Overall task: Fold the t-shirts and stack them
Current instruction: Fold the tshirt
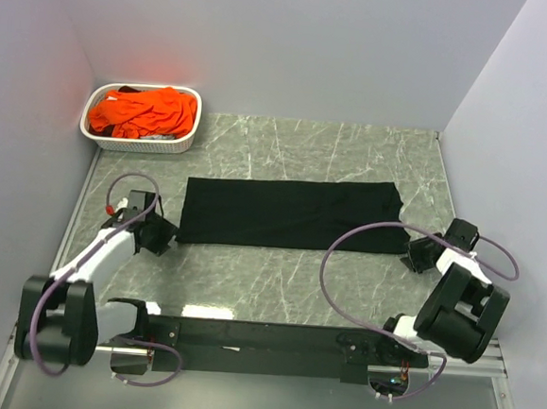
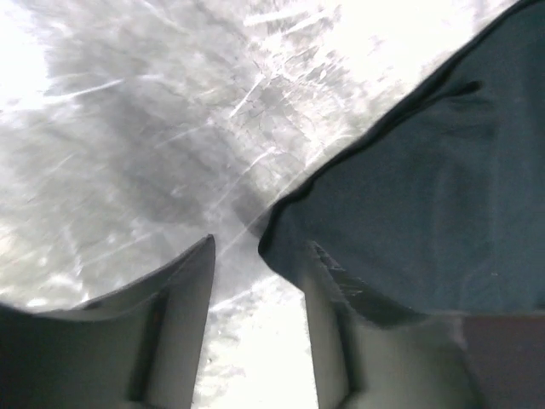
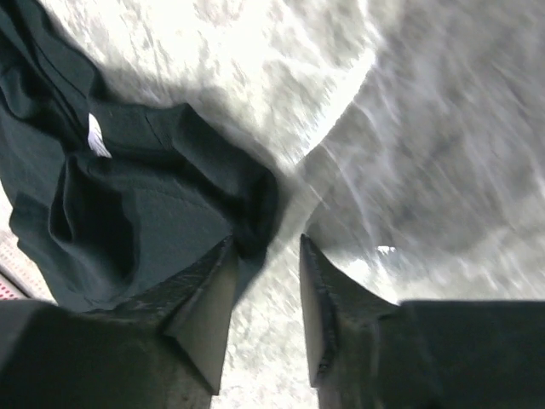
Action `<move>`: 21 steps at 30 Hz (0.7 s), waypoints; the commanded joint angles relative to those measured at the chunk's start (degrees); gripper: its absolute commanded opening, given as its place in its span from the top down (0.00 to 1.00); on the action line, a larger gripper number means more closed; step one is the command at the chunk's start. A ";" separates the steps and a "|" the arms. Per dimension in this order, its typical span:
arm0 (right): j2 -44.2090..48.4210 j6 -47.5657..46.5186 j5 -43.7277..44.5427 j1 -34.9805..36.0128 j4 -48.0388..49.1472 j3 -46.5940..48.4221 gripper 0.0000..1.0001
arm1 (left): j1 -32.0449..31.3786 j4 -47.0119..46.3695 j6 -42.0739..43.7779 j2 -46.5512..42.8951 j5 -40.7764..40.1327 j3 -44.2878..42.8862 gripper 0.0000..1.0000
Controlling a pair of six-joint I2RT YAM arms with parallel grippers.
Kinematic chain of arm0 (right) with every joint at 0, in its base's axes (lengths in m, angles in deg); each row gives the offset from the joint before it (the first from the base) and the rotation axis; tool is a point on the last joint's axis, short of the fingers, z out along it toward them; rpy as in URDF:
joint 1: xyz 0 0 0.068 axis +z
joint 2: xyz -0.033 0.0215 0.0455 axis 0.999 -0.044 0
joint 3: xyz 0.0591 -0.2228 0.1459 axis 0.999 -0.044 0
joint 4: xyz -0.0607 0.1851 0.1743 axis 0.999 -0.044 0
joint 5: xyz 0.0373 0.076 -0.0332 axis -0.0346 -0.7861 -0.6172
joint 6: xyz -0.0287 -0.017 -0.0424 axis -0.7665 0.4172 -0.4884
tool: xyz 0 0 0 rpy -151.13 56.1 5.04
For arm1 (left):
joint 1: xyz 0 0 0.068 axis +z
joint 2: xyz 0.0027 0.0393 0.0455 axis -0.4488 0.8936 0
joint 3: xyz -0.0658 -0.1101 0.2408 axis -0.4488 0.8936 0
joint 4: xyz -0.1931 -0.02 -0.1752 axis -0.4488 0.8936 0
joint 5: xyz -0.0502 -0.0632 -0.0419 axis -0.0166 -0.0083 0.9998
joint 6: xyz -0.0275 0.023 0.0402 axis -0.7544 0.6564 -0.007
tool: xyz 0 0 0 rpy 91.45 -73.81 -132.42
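Note:
The black t-shirt (image 1: 287, 213) lies folded into a long flat strip across the middle of the table. My left gripper (image 1: 162, 238) is open and empty at the strip's near left corner; in the left wrist view the cloth's corner (image 2: 409, 196) lies just ahead of and over the right finger (image 2: 328, 315). My right gripper (image 1: 416, 258) is open and empty at the strip's near right corner; in the right wrist view the bunched cloth (image 3: 145, 196) with a small white tag (image 3: 98, 136) lies ahead of the left finger (image 3: 204, 315). Orange t-shirts (image 1: 146, 112) are heaped in the basket.
The white latticed basket (image 1: 178, 144) stands at the back left corner against the wall. Purple cables loop from both arms over the near table. Walls close the table at the back and on both sides.

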 commanded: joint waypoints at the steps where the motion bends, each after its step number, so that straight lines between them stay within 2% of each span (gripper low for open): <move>1: 4.60 -0.50 1.44 -0.57 -2.28 -1.20 0.57 | 0.26 5.82 1.18 -5.53 -4.28 -2.30 0.47; 4: 9.17 -0.15 0.38 -0.31 -2.63 -1.55 0.55 | 0.26 9.07 4.07 -7.74 -7.01 -6.68 0.40; 7: 13.74 -0.76 0.65 1.27 -1.94 -1.64 0.55 | 0.26 8.12 9.07 -6.95 -6.14 -10.37 0.41; 10: 15.85 -2.87 0.73 6.45 0.17 0.20 0.55 | 0.17 6.45 12.94 -2.92 -1.23 -14.50 0.45; 11: 15.60 -3.48 0.73 10.12 1.13 1.68 0.55 | 0.09 5.74 13.83 -0.21 0.53 -15.30 0.46; 15: 9.91 -3.85 -4.62 14.45 5.27 3.89 0.56 | -0.96 1.79 15.77 6.66 6.95 -18.99 0.52; 21: 0.33 -2.44 -4.89 14.46 8.70 3.28 0.59 | -3.08 -4.27 14.90 16.51 9.07 -22.25 0.58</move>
